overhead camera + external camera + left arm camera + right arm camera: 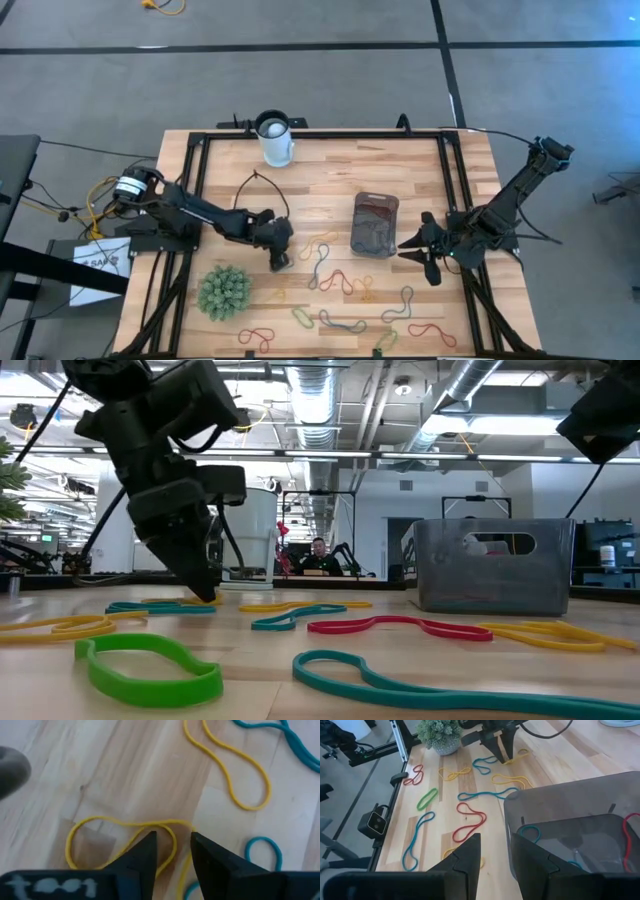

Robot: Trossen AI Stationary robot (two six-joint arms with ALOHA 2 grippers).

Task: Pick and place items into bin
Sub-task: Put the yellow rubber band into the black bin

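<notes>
Behind left claw [172, 851]: half-hidden yellow loop [120, 837]

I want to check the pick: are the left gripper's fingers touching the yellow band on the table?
Cannot tell. In the left wrist view the left gripper straddles the yellow band, fingers open, but contact is not plainly visible.
</notes>
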